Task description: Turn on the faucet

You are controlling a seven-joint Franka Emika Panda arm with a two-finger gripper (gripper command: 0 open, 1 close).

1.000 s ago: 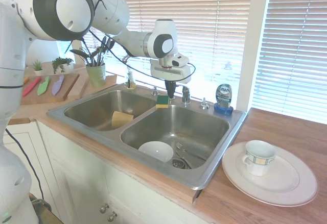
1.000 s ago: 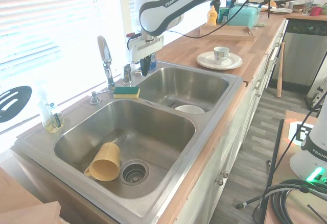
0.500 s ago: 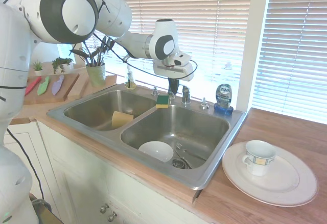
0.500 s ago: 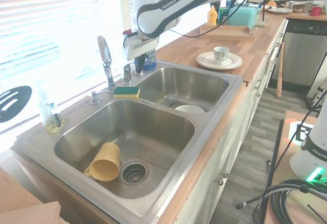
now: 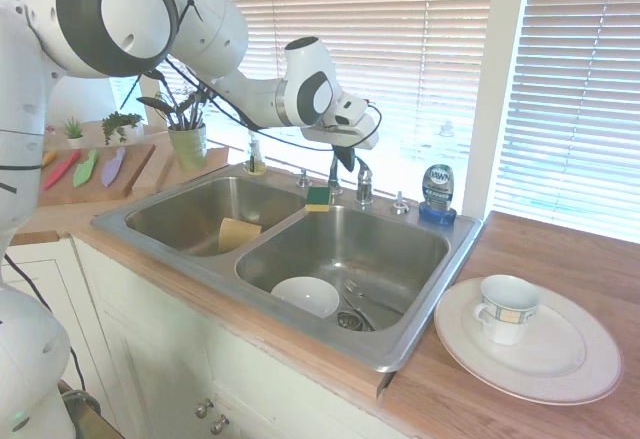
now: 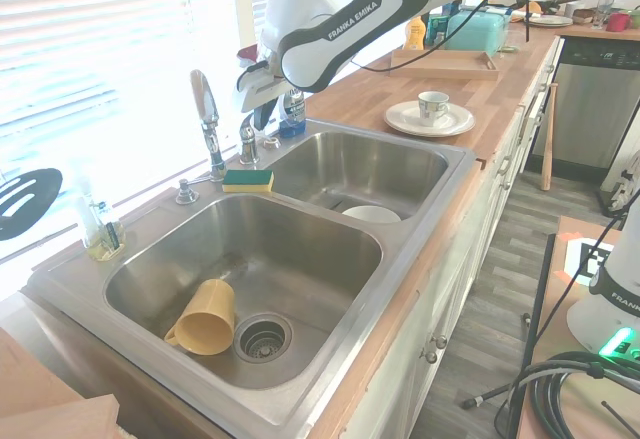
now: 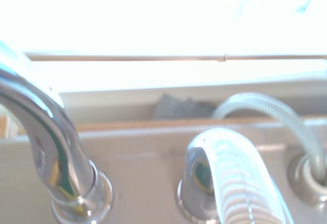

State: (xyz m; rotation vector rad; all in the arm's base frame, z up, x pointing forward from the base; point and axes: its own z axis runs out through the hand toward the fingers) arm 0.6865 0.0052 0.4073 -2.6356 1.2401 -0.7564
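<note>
My gripper [image 6: 262, 111] hangs tilted just above the faucet [image 6: 206, 109] lever [image 6: 248, 139], finger spacing unclear and nothing held; best to drop slightly behind the lever, then push steadily without clipping the spout beside it.

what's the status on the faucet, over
Gripper tilted, just above the lever handle. Faucet dry, no water. Sponge beside its base, not blocking.

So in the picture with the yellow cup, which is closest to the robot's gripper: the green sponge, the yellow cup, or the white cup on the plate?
Measured from the gripper in the second exterior view:
1. Green sponge, on the sink ledge just below it.
2. Yellow cup, lying in the near basin.
3. White cup, on its plate along the counter, well off to the side, farthest.
</note>
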